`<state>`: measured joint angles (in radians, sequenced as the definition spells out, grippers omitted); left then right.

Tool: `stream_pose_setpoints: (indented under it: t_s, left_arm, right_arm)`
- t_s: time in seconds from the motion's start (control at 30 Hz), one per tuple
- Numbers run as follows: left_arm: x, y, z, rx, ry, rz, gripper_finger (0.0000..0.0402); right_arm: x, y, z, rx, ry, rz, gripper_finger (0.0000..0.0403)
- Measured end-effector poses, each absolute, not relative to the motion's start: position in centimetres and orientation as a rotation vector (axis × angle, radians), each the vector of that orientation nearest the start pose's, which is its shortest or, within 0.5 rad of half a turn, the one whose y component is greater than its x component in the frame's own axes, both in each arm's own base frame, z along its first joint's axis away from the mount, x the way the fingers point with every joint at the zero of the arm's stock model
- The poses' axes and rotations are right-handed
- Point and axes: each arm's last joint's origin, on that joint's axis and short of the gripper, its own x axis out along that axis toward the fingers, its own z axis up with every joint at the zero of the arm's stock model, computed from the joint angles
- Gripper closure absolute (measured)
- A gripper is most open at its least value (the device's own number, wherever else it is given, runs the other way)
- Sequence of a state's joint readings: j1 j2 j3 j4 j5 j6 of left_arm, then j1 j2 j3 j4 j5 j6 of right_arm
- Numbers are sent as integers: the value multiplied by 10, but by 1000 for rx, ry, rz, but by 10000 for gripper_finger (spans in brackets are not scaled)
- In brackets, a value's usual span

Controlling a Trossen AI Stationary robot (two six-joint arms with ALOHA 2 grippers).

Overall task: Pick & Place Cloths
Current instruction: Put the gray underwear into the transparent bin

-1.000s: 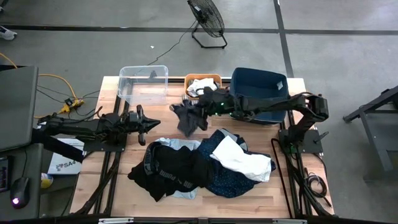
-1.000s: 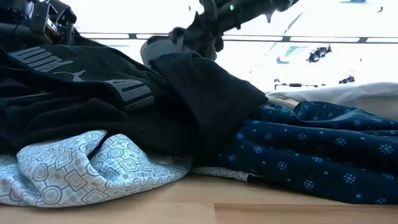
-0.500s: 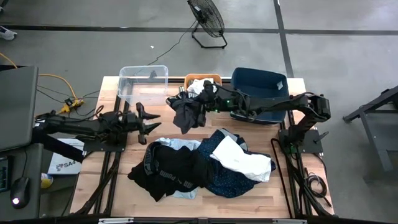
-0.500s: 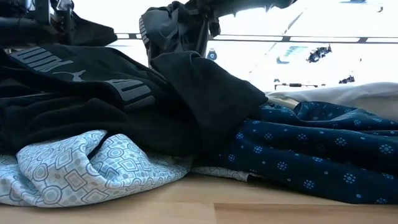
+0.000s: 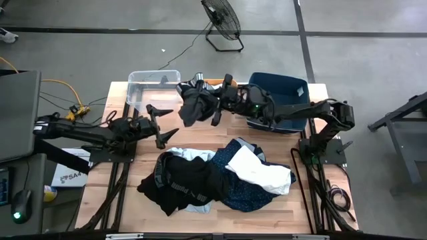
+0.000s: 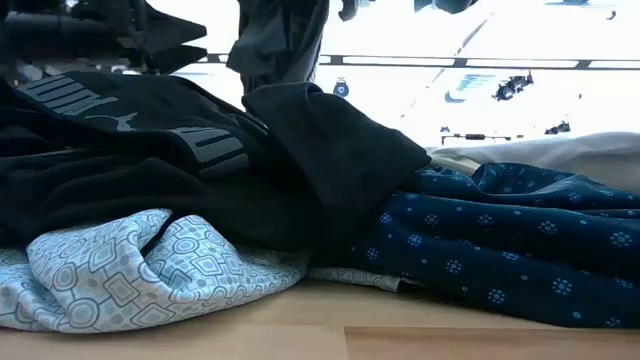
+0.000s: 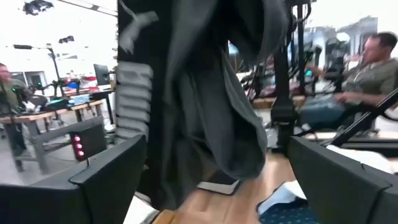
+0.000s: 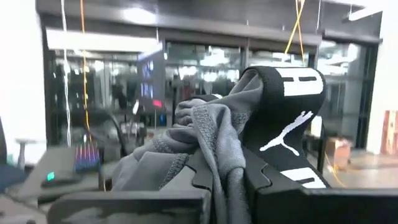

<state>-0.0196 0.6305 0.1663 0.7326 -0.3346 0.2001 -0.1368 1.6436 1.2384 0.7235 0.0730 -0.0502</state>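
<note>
You have three bins along the desk's (image 5: 120,193) far edge: one clear bin (image 5: 154,91), one orange bin (image 5: 212,83) mostly hidden behind the lifted garment, and one dark blue bin (image 5: 279,93). Near the middle of the desk lies a pile of cloths: a black garment (image 5: 183,185) with white lettering, a white one (image 5: 260,171), a navy dotted one (image 5: 245,193), and a light blue one (image 5: 193,155) peeking out from under them. A fifth, the grey garment (image 5: 195,107), hangs in the air in front of the clear and orange bins, clamped in the right gripper (image 5: 215,100), whose fingers are pressed together on the fabric. The right arm stretches across from the right side toward the clear bin. The left gripper (image 5: 160,121) reaches in from the left, fingers spread wide apart, just beside the hanging garment but holding nothing. The high view alone shows the bins and both arms. The low view instead shows the light blue cloth's geometric print and the navy dots. The right wrist view shows a black waistband (image 8: 292,118) with white marks on the grey garment, likely a logo. The left wrist view shows the garment's dangling folds and people in the room behind.
</note>
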Motion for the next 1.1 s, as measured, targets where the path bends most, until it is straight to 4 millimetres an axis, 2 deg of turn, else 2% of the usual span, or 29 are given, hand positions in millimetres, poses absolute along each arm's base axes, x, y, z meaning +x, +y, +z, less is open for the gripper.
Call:
stream_pose_setpoints:
  t_s: [0.3, 0.7, 0.83, 1.1]
  left_arm:
    - [186, 9, 261, 233, -157, 465, 32]
    - [246, 8, 288, 240, -126, 461, 32]
    - [258, 8, 297, 237, -135, 462, 32]
    - [257, 8, 302, 226, -135, 461, 36]
  right_arm:
    - [374, -53, 361, -65, -371, -191, 388]
    - [379, -50, 349, -13, -241, -100, 388]
    - [380, -49, 341, -7, -160, -104, 388]
    - [381, -51, 332, 3, -69, -155, 388]
